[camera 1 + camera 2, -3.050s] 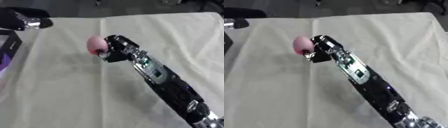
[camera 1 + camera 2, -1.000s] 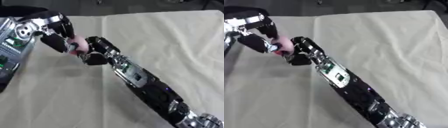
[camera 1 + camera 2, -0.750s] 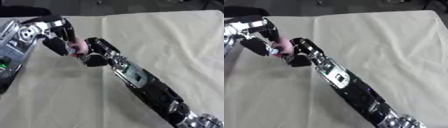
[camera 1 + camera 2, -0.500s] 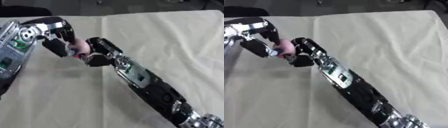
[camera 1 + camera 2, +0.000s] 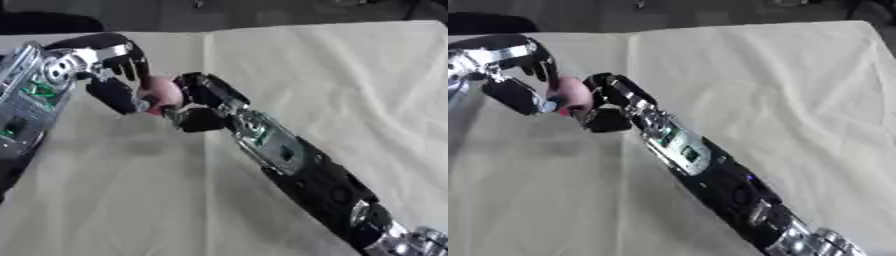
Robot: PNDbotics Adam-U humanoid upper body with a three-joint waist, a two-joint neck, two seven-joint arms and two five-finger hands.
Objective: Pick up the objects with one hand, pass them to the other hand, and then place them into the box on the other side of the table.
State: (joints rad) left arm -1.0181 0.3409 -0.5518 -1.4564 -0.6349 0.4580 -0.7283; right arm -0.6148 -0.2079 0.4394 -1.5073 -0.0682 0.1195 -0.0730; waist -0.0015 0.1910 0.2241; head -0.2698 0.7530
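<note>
A small pink rounded object (image 5: 163, 95) hangs above the cream cloth at the upper left, between my two hands. My right hand (image 5: 203, 102) reaches in from the lower right, its fingers curled round the object's right side. My left hand (image 5: 114, 70) comes in from the left; its fingers arch over the top of the object and its thumb sits below, closing on the left side. Most of the object is visible between the fingers. No box shows in either view.
The table is covered by a cream cloth (image 5: 350, 80) with a fold line running down from the far edge. A dark shape (image 5: 487, 22) lies at the far left corner. My long right forearm (image 5: 297, 165) crosses the cloth diagonally.
My left hand came in from the far left and closed round the pink object held by my right hand. My right hand has shifted slightly toward the left since three seconds ago.
</note>
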